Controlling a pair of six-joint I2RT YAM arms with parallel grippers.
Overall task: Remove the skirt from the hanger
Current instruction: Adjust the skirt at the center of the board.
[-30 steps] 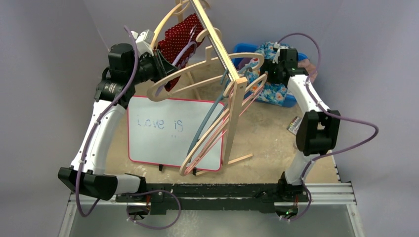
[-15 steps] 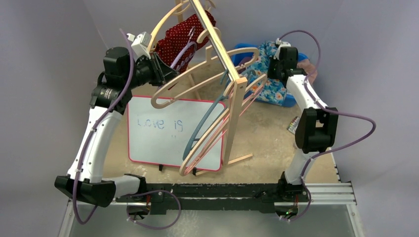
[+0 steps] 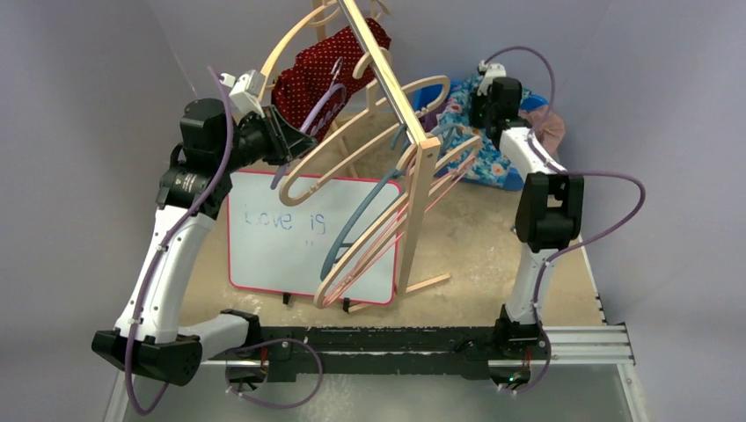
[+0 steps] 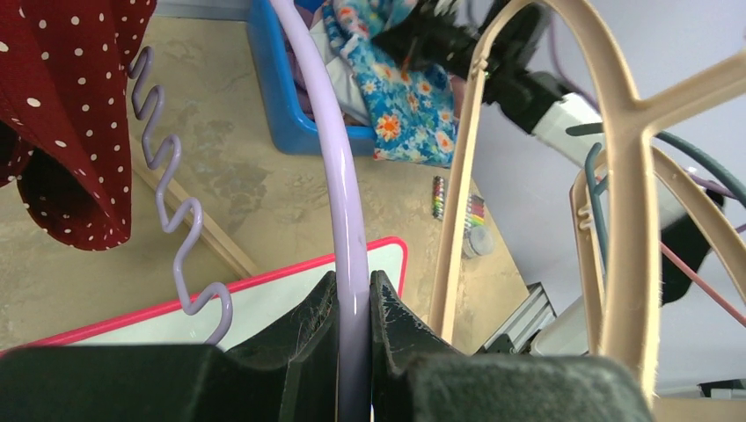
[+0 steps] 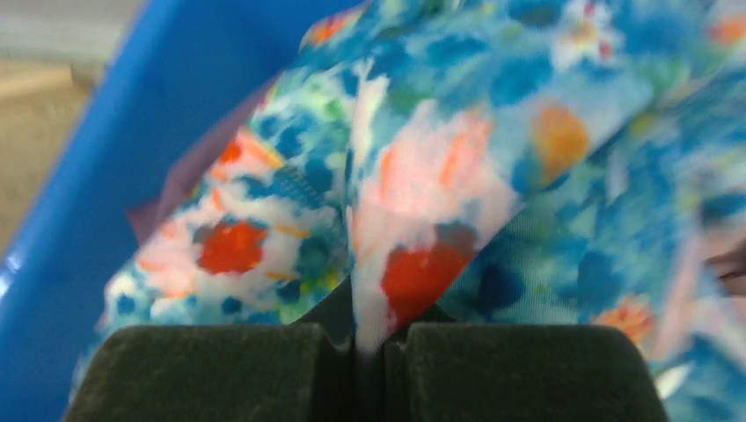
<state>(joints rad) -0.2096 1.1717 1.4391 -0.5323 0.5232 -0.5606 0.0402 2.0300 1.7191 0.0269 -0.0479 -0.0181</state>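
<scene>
left tool (image 4: 354,299): pressed together on the lavender hanger (image 4: 348,176); the plastic bar runs up from between the two fingers.
lavender hanger: raised well above the surface (image 3: 475,237), close beside the red dotted garment (image 4: 62,114); a wavy strip hangs on its left in the left wrist view.
right tool (image 5: 369,332): pinching a fold of the floral skirt (image 5: 422,167).
floral skirt: off the hanger, bunched in the blue bin (image 5: 123,141) at the far right of the surface, with part draped over the bin's near rim.
red dotted garment: hanging high on the wooden rack (image 3: 387,75), just beyond the left tool.
tan hangers (image 3: 369,145): hanging from the rack's sloped bar, with slimmer blue and pink ones lower down.
whiteboard (image 3: 281,255): flat on the surface under the rack, pink-edged, with handwriting on it.
</scene>
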